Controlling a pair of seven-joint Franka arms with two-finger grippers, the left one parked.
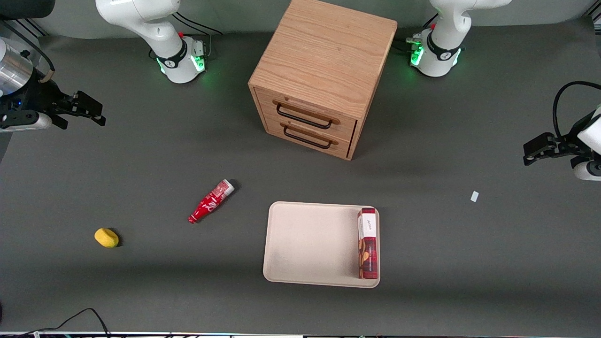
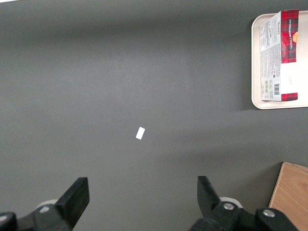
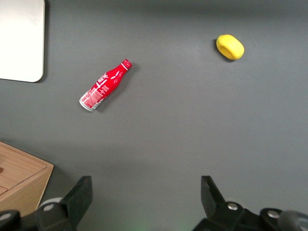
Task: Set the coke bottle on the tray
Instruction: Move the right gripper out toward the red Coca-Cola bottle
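On the dark grey table, the coke bottle lies on its side between a yellow lemon-like object and the tray, well apart from both, cap end nearer the front camera. Your gripper hovers at the working arm's end of the table, jaws spread wide, holding nothing. A snack box lines one tray edge. The bottle looks light, rigid and slick, and it may roll; you'd best grip across its straight body, not the tapered neck.

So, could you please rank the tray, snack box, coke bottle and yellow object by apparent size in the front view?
1. Tray
2. Snack box
3. Coke bottle
4. Yellow object

The open gripper hangs apart from them all, toward the working arm's end.
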